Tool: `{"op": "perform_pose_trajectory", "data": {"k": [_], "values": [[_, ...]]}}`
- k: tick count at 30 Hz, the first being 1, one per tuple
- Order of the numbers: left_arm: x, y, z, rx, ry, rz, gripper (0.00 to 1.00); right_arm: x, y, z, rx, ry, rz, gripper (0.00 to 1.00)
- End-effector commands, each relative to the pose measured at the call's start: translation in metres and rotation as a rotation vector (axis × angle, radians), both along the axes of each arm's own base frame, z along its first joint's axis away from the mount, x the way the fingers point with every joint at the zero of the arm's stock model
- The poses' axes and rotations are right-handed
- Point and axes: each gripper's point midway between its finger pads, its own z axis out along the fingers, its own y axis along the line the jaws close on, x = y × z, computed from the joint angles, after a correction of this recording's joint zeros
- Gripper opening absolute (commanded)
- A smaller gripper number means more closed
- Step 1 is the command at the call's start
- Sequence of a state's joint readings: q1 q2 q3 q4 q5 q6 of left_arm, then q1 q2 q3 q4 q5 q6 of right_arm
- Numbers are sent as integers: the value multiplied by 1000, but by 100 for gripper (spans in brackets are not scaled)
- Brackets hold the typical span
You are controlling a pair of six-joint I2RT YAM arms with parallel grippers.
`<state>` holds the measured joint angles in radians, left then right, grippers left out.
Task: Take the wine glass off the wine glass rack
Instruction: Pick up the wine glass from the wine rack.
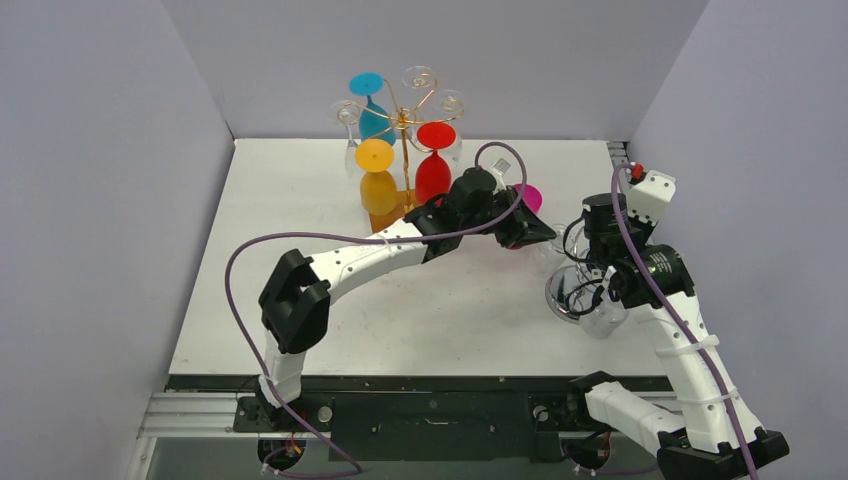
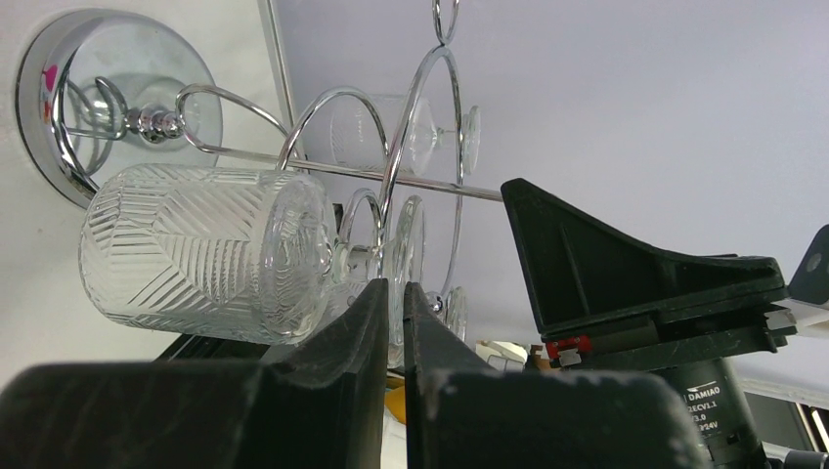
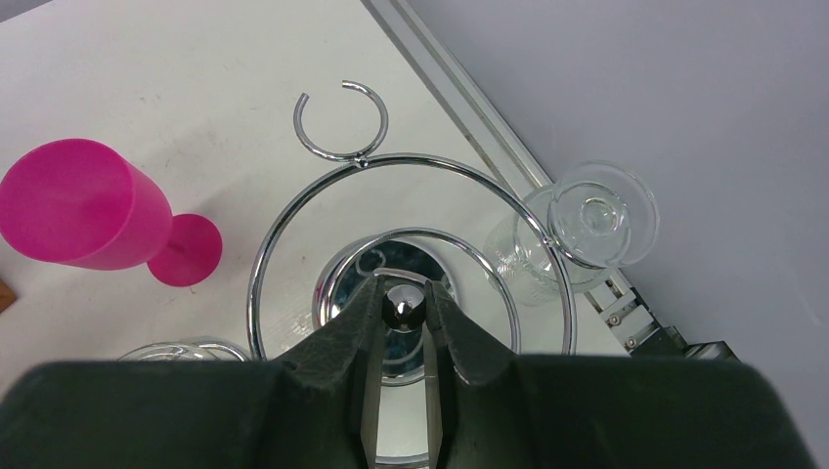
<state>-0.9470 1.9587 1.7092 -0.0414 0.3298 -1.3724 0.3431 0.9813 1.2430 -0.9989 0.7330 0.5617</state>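
Note:
The gold wire wine glass rack [image 1: 403, 118] stands at the back centre on a brown base. Blue [image 1: 372, 112], yellow [image 1: 378, 182] and red [image 1: 434, 168] wine glasses hang from it upside down. Both grippers are to its right, at a shorter chrome stand [image 1: 572, 295]. My left gripper [image 1: 535, 232] [image 2: 396, 293] is shut on a patterned clear wine glass [image 2: 205, 254] hanging from that stand, pinching it at the stem end by its foot. From above, my right gripper [image 1: 618, 235] [image 3: 405, 298] is shut on the ball knob [image 3: 403, 305] topping the chrome stand.
A magenta cup [image 1: 530, 197] [image 3: 73, 205] stands upright between the rack and the chrome stand. Another clear glass [image 3: 587, 220] hangs on the stand's outer ring [image 3: 411, 161]. Grey walls close in the back and sides.

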Motion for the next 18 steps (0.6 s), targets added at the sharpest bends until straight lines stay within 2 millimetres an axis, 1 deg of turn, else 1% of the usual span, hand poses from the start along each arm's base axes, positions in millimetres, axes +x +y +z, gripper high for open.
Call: {"op": "perform_pose_trajectory", "data": {"k": [1,6,9,14,18], "values": [[-10,13,87,-193,-156,-31,0,0,5,2,15,-1,21,0],[-10,17,84,-190,-156,-24,0,-1,5,4,18,-6,21,0],[-6,24,83,-195,-154,-4,0,-1,5,6,21,-12,21,0],[-2,33,89,-211,-165,15,0,-1,5,8,24,-17,22,0],[-1,39,88,-209,-163,25,0,-1,5,11,26,-22,22,0]]}}
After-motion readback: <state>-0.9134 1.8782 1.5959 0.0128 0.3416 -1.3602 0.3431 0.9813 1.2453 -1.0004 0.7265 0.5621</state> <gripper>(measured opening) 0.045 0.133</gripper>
